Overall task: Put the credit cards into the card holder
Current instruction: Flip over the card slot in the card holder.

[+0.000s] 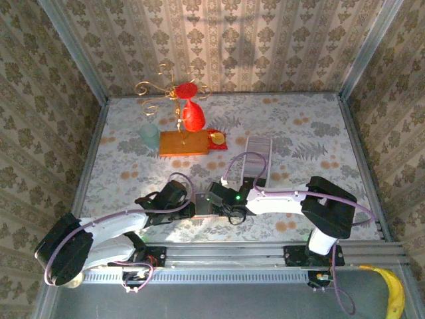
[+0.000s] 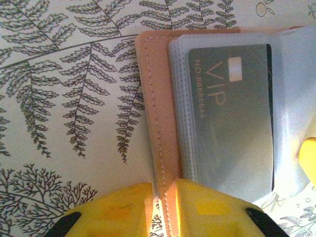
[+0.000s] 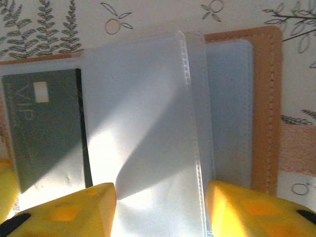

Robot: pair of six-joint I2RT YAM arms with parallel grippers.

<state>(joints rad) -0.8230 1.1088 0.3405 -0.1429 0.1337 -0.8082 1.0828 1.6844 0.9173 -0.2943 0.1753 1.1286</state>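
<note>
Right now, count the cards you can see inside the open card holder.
1. A grey VIP card sits sleeved on the side of the card holder that the left fingers pinch. Others may be hidden behind the frosted sleeves.

The top camera sits high behind the arms, looking down on the whole counter (image 1: 299, 126) from afar. Both wrist cameras look down from very close — one past the left claw (image 2: 163, 202) at the holder's (image 2: 158, 98) left edge, the other past the right claw (image 3: 160, 202) at its right edge. Both take in the grey card (image 2: 232, 118).
</note>
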